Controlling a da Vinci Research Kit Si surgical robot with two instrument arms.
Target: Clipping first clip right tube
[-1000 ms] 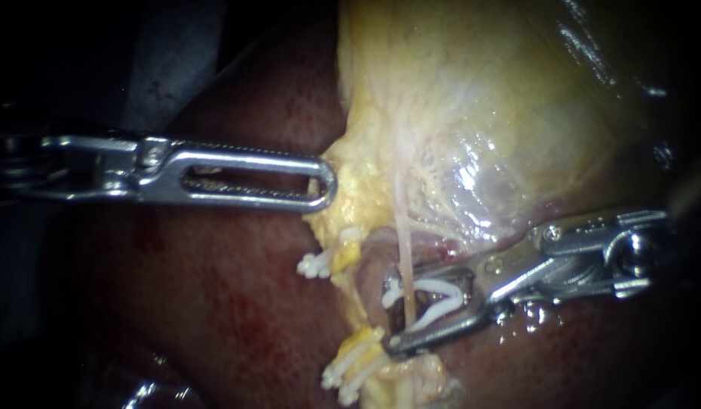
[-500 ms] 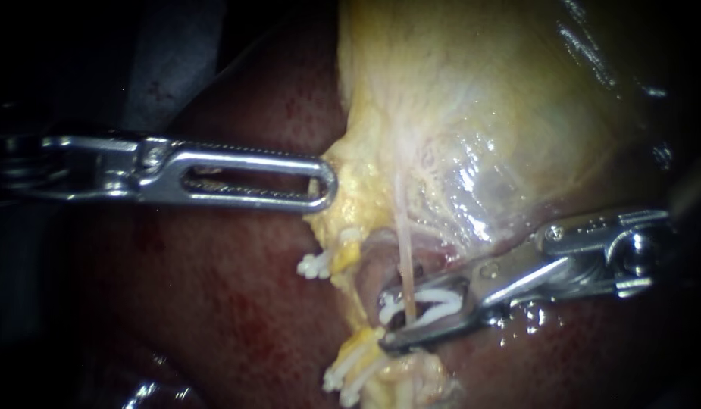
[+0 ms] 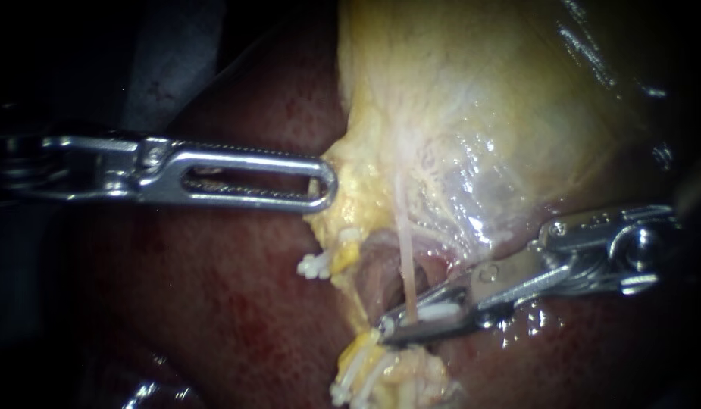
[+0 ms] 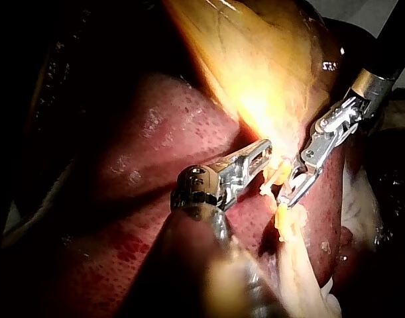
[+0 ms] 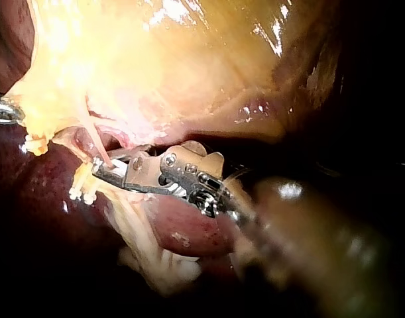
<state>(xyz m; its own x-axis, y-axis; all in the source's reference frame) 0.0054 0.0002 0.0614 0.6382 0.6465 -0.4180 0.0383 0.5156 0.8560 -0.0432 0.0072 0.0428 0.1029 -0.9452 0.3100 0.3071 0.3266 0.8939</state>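
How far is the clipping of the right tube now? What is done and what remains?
Done: the right instrument has the clip placed across the right tube. Under way: it is shut on the clip, pressing it nearly flat around the tube. Remaining: to open and draw back, leaving the clip. The left instrument holds the gallbladder at its edge.

My left instrument lies level; my right instrument slants down toward it, jaws clamped on a clip.
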